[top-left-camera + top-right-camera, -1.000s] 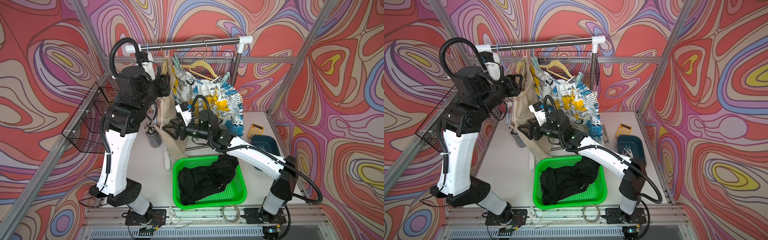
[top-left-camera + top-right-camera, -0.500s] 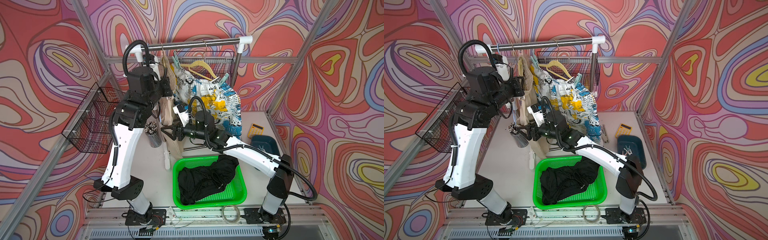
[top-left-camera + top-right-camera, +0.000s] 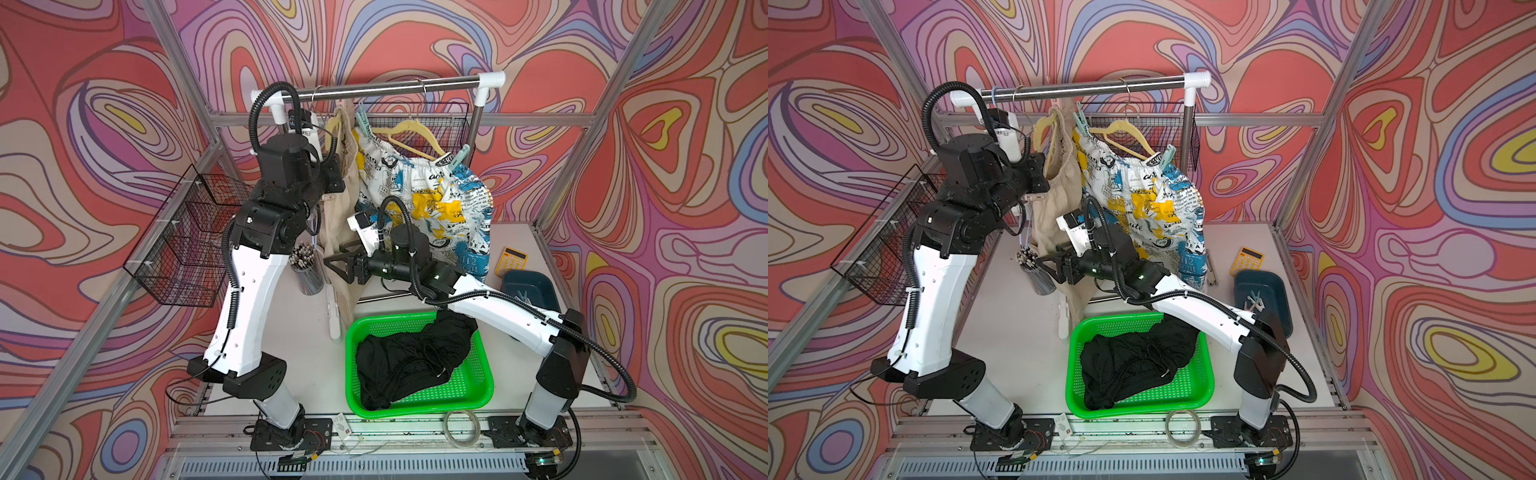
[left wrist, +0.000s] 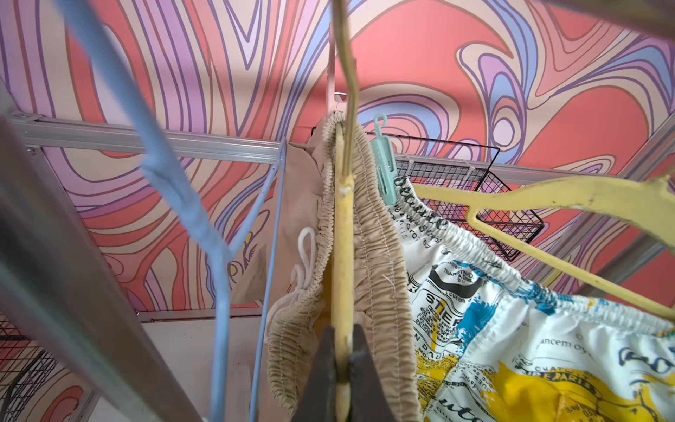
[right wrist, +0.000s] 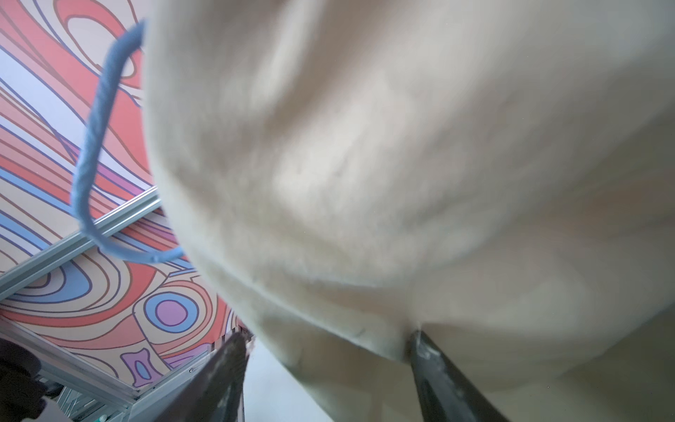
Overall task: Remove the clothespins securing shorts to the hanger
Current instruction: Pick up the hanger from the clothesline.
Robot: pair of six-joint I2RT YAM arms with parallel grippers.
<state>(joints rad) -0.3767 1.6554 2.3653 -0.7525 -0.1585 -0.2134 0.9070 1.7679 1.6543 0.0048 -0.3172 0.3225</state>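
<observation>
Left gripper (image 4: 344, 341) is clenched on the yellow hanger (image 4: 345, 226) inside the beige shorts (image 4: 380, 255), ruched waistband; 1 mint-green clothespin (image 4: 385, 171) sits beyond. Right gripper (image 5: 327, 336) gapes against beige cloth.

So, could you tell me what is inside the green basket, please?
A crumpled pair of black shorts lies in the green basket, one end draped over its far rim. Bare floor shows beside them; anything beneath the shorts is covered.

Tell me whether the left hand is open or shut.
Shut: the left wrist view shows the left hand pinching the yellow hanger inside the beige shorts.
</observation>
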